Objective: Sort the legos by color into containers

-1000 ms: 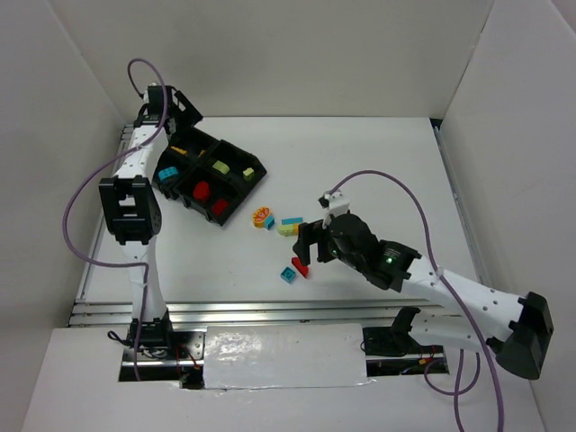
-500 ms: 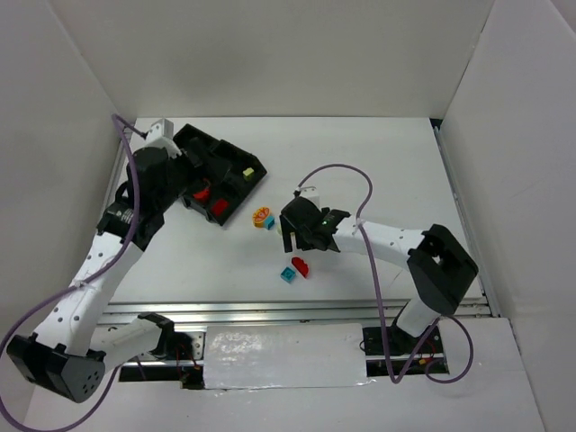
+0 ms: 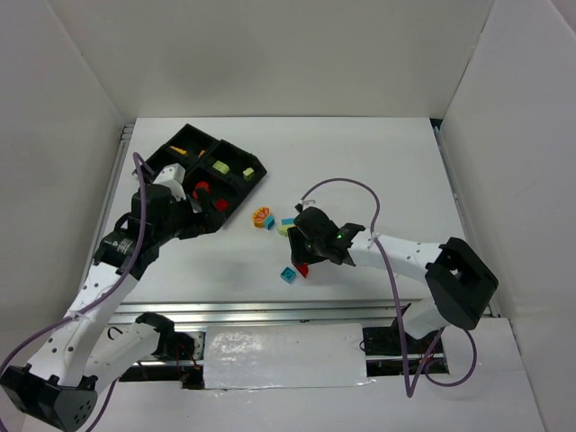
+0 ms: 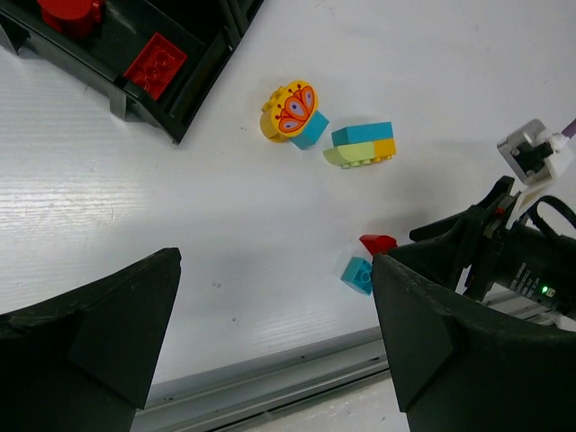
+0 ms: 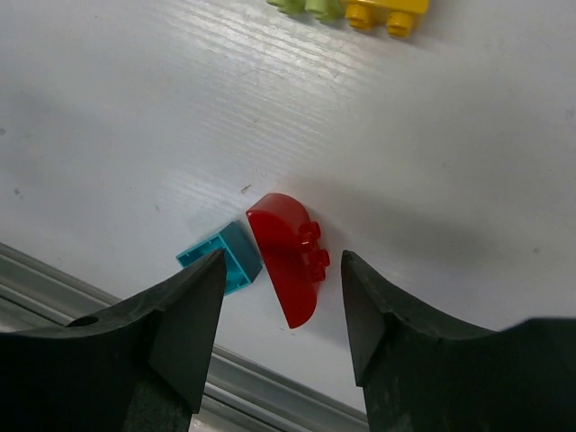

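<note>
A red half-round lego [image 5: 288,261] lies on the table, touching a teal lego [image 5: 225,261]. My right gripper [image 5: 279,306] hangs over them, its jaws part-way in on either side of the red one, with gaps still showing. From above, the red lego [image 3: 301,268], the teal lego [image 3: 288,275] and the right gripper [image 3: 301,256] sit mid-table. A yellow flower lego [image 3: 262,217] and a teal-green-yellow stack [image 3: 290,226] lie behind them. The black tray [image 3: 236,202] holds red, green and yellow legos. My left gripper [image 3: 202,219] is wide open and empty by the tray's near side.
In the left wrist view, the tray corner [image 4: 175,126] with a red brick [image 4: 157,63] shows at the upper left. The right arm [image 4: 504,243] shows at the right. A metal rail [image 3: 270,310] runs along the table's near edge. White walls enclose the table.
The right gripper has come down around the red lego and its jaws have narrowed. The left arm has swung from behind the tray to its near side, still wide open.
</note>
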Action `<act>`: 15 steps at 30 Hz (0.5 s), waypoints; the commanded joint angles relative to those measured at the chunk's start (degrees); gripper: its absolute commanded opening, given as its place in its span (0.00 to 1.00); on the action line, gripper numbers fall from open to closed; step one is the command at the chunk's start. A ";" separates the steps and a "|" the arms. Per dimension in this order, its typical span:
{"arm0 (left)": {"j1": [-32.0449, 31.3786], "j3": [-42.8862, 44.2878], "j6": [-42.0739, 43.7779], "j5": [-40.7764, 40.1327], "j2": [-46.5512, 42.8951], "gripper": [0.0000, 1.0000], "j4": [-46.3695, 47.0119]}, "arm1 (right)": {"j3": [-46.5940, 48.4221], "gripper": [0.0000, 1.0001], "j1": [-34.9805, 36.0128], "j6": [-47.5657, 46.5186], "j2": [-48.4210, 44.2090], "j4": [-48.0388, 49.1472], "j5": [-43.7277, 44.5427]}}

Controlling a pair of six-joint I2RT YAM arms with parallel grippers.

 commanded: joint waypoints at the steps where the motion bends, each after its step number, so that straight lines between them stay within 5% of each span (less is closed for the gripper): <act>1: -0.20 -1.31 3.58 1.01 -0.76 1.00 -0.68 | 1.75 0.59 -0.15 -1.26 2.36 3.34 -1.58; 15: -0.20 -2.10 5.34 2.68 -0.14 1.00 0.02 | 3.96 0.42 -0.24 -0.64 7.46 0.53 1.67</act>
